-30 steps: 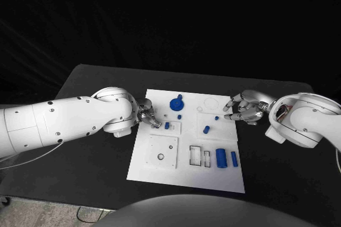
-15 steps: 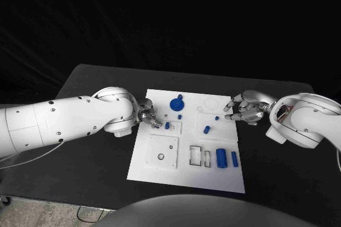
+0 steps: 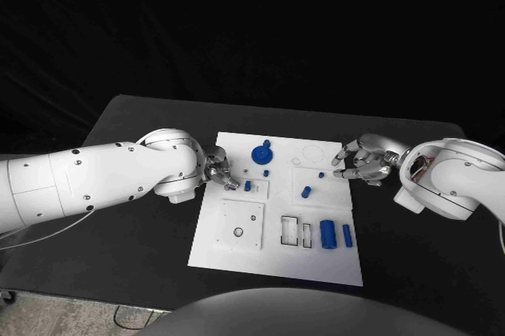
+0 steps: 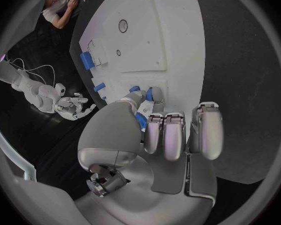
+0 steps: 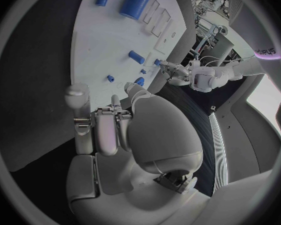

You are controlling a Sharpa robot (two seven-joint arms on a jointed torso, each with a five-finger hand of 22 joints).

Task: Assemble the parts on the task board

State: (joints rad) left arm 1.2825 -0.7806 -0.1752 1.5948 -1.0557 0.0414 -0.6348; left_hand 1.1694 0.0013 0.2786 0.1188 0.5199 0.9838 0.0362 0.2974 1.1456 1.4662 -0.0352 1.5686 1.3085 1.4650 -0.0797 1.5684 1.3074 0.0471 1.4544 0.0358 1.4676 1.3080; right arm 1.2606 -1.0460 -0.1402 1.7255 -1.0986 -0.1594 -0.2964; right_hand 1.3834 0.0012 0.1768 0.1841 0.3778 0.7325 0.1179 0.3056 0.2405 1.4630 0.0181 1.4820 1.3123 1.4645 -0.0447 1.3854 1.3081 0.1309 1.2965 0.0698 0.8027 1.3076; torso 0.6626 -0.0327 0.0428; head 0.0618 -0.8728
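Note:
The white task board (image 3: 276,257) lies mid-table. On it are a blue disc (image 3: 261,155), a small peg (image 3: 266,173), a short upright part (image 3: 247,185), another part (image 3: 305,192), a cylinder (image 3: 328,234) and a narrow bar (image 3: 347,235). My left hand (image 3: 219,168) sits at the board's left edge. In the left wrist view its thumb tip (image 4: 139,96) overlaps the short blue part (image 4: 151,94); whether it grips the part is unclear. My right hand (image 3: 357,165) hovers at the board's right edge with nothing between its fingers (image 5: 109,122).
Empty outlined slots (image 3: 293,231) and a square plate with a hole (image 3: 241,223) are on the near half of the board. Black table (image 3: 421,234) surrounds the board, and the far edge borders a dark backdrop.

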